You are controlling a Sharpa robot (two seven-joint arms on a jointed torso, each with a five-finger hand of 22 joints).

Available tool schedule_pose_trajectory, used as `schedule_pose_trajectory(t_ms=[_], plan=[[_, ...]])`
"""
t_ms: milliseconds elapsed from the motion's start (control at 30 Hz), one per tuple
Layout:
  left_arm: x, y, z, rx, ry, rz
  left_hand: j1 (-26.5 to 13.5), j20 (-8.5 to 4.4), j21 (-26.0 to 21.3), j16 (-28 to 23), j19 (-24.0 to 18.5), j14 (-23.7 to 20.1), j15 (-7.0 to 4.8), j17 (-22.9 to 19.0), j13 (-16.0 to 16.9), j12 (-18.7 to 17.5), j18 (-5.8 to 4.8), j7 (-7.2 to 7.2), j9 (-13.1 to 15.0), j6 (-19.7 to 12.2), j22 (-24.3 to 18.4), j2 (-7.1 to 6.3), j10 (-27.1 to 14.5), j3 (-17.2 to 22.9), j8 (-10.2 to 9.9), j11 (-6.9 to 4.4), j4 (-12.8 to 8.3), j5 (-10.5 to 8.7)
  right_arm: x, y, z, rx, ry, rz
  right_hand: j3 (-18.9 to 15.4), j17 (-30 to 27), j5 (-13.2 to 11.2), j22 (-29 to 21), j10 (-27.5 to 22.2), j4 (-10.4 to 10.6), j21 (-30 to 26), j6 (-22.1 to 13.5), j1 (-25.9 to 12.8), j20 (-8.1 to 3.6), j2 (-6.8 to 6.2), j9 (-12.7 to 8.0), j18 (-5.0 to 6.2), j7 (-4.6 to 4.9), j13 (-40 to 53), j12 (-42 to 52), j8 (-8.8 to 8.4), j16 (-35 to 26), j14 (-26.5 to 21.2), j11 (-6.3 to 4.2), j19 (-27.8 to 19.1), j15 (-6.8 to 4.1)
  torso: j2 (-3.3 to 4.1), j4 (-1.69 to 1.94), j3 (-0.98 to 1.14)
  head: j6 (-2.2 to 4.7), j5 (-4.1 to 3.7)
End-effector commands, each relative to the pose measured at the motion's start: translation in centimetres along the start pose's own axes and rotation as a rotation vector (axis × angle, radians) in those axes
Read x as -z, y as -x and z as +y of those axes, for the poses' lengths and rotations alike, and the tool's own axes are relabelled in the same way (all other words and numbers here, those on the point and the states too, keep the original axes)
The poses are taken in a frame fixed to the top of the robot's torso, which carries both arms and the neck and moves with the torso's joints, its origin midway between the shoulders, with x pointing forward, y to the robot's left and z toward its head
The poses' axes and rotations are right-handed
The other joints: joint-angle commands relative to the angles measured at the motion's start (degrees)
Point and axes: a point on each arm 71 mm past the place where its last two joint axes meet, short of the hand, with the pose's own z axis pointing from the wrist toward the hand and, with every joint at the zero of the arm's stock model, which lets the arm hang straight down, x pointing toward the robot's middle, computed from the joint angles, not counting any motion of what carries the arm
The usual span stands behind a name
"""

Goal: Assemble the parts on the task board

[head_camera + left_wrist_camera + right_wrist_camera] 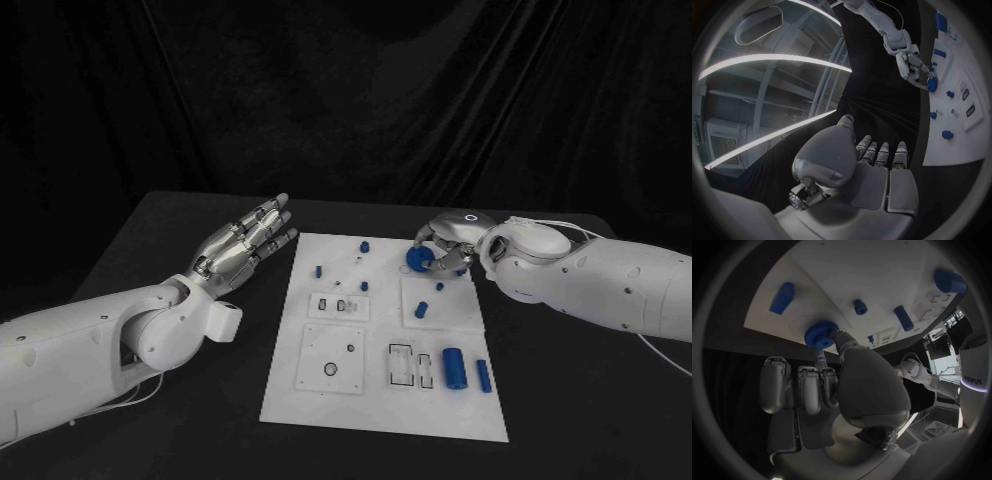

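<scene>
Right wrist view showed the right hand [839,390] pinching a blue gear [821,335] at the task board [879,270]'s far edge; the left hand [248,243] lay spread and empty, well apart.

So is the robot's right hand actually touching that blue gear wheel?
Touching. In the right wrist view, the right hand pinches the blue gear between its fingertips, over the edge of the task board.

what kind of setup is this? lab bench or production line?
Most likely a lab or demo test bench: a black cloth-covered table with a black curtain behind, a white rectangular task board holding small blue plastic parts, and the right hand holding a blue toothed gear in its fingers.
</scene>
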Motion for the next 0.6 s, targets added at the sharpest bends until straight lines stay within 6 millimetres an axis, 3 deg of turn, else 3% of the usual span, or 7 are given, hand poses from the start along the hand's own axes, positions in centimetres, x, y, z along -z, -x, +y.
schedule_pose_trajectory(t_ms=[33,233,600], plan=[[-0.1,-0.2,0.0,0.011,-0.005,0.017,0.54,0.16,-0.26,-0.21,0.04,-0.02,0.4,-0.06,-0.1,-0.2,1.01,-0.18,0.04,0.09,-0.03,0.02,-0.1,0.36,0.24,0.17,0.0,0.21,-0.6,0.9,1.4,-0.025,0.042,-0.028,0.06,15.08,0.11,7.33,6.0,0.32,0.25,-0.26,-0.91,-0.12,0.33,10.9,-1.1,0.15,15.08,0.2,7.73,0.15,6.0,0.23,0.52,-0.04,0.01,0.02,-0.04,-0.04,-0.02],[-0.3,-0.4,0.1,0.015,-0.002,0.024,0.57,0.17,-0.25,-0.21,0.05,-0.02,0.45,-0.06,-0.1,-0.2,1.01,-0.18,0.03,0.05,-0.03,0.03,-0.1,0.39,0.24,0.17,-0.01,0.27,-2.0,1.2,3.9,-0.038,0.099,-0.011,0.16,15.08,0.09,7.34,6.0,0.48,0.23,-0.4,-1.19,-0.09,0.3,11.02,-1.1,0.29,15.08,0.2,7.78,0.15,6.0,0.33,0.54,0.01,0.03,0.13,-0.14,-0.25,0.12],[-0.3,-0.4,0.2,0.017,0.002,0.027,0.64,0.2,-0.23,-0.21,0.08,-0.02,0.51,-0.06,-0.1,-0.2,1.01,-0.19,0.03,0.08,-0.01,0.03,-0.1,0.44,0.24,0.16,-0.04,0.37,-4.7,1.2,6.9,-0.03,0.161,0.009,0.42,15.08,-0.32,7.4,6.0,0.69,0.24,-0.93,-1.56,-0.01,0.32,11.05,-1.11,0.44,15.08,0.2,7.57,0.15,6.0,0.47,0.61,0.12,0.21,0.28,-0.05,-0.39,-0.07]])
